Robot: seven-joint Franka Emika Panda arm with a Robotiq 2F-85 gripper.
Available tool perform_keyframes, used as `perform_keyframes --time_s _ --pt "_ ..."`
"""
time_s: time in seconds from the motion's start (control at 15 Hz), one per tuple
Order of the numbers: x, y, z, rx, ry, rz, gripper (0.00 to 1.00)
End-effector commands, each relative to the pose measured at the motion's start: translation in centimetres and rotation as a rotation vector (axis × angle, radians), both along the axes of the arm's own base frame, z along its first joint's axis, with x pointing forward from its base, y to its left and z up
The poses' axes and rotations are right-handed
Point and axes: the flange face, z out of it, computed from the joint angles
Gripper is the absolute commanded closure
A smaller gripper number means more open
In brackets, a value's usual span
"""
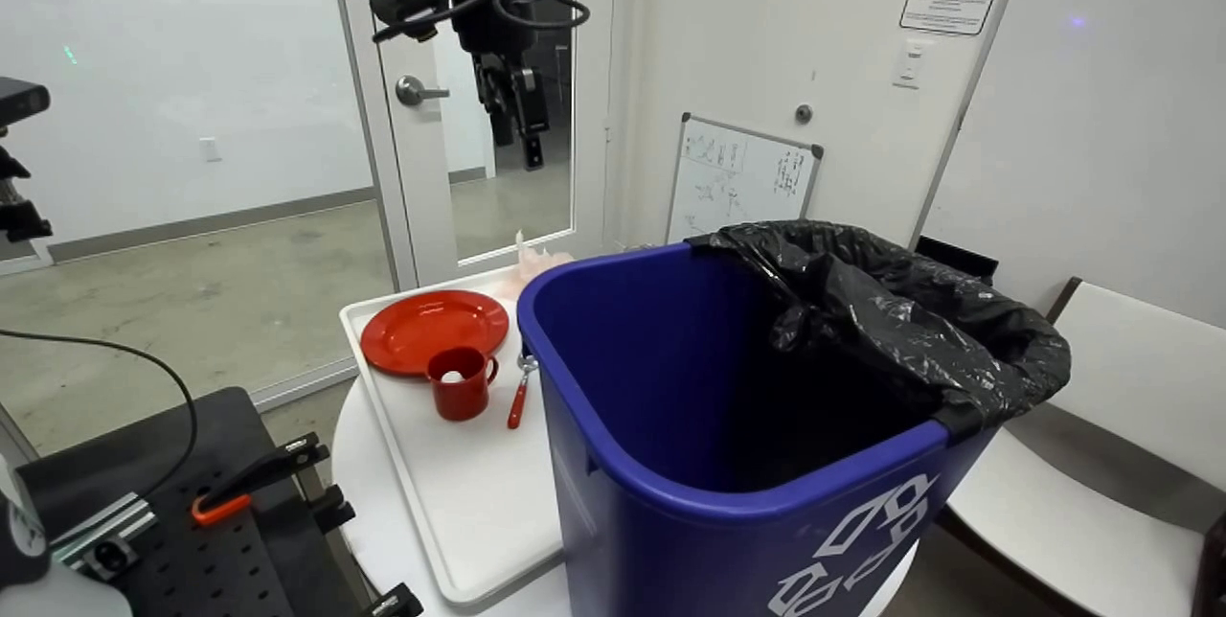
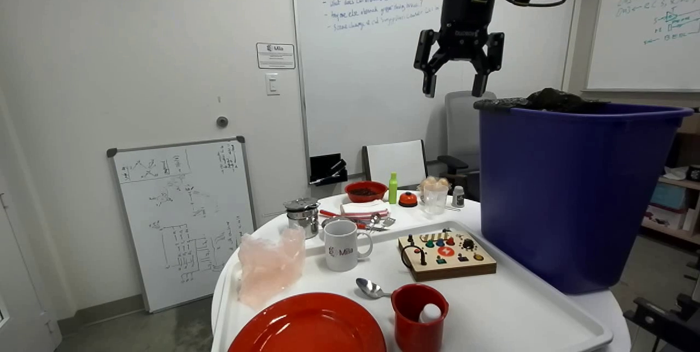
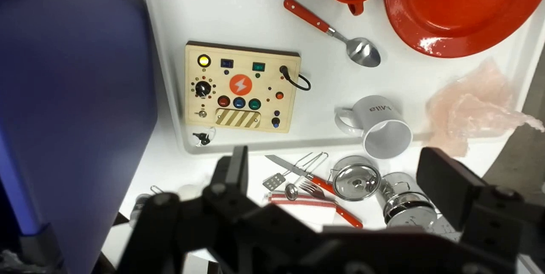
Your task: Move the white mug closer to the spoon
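Observation:
The white mug stands upright on the white tray, with its handle toward the circuit board. In the wrist view the mug sits near the tray's edge. The spoon lies beside the red cup; in the wrist view its metal bowl points toward the red plate, a short gap from the mug. In an exterior view only part of the spoon shows, and the mug is hidden behind the blue bin. My gripper is open and empty, high above the table. Its spread fingers frame the wrist view's lower part.
A tall blue bin stands beside the tray. The tray also holds a red plate, a red cup, a circuit board and a pink plastic bag. Metal pots and cutlery lie beyond the tray.

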Motion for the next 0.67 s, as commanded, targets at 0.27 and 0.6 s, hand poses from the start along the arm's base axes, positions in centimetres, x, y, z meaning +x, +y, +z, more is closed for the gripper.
perform_keyframes --time_s 0.27,0.6 --pt "10.7 6.5 -4.6 -0.099 0.155 0.348 0.0" --pt "17.0 8.1 -9.3 -0.056 0.198 0.432 0.0"
